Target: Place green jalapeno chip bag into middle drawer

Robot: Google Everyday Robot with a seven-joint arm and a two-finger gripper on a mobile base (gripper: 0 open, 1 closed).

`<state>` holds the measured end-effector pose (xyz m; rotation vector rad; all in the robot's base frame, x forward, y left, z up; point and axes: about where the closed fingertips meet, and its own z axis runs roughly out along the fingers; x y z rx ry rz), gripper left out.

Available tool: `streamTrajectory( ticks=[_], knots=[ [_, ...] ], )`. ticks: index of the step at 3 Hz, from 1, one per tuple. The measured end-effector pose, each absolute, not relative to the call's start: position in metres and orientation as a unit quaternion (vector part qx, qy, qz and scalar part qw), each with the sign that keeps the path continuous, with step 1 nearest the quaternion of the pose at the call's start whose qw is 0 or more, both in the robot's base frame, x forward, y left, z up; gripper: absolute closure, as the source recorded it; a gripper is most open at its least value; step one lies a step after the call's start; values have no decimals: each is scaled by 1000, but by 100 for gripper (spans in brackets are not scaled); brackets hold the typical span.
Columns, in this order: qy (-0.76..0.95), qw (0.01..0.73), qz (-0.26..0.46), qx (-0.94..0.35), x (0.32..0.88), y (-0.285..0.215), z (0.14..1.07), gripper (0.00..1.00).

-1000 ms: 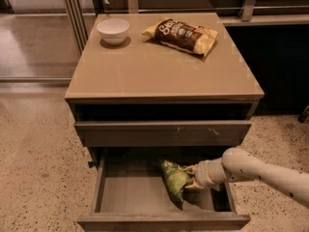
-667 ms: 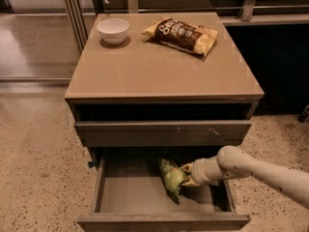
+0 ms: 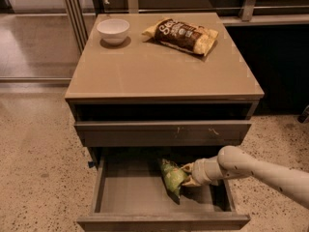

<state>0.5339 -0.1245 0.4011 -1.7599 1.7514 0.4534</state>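
Fingers are opening at the upper right edge of the green jalapeno chip bag, so the gripper is letting go of it. Change over the last second is small: the gripper has nudged a little further left inside the drawer, and the bag has barely shifted, same tilted stand. The bag sits just left of the fingers, leaning, with its lower end down at the floor of the middle drawer. The shadow suggests contact, but I can't confirm it. For the task, the bag is inside the tray and well behind the front lip, so I judge placement nearly done, with finishing the release and backing out left. Outward from the fingers, the wrist runs right and slightly up to a rounded joint. From there the forearm slopes down-right over the drawer's right wall and out of view. Just above the fingers is the scratched drawer front, shut and close over the wrist, so I'd watch it when lifting out. Far above, on the cabinet top, are the brown chip bag and the white bowl.
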Motion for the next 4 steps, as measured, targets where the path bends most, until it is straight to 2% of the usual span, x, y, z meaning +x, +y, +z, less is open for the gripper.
streamTrajectory(
  ticks=[2,3,4],
  knots=[
    [661,304,171,-664,534,-124,401,12],
    [661,304,171,-664,534,-124,401,0],
    [662,314,163,-660,524,-144,434,0]
  ],
)
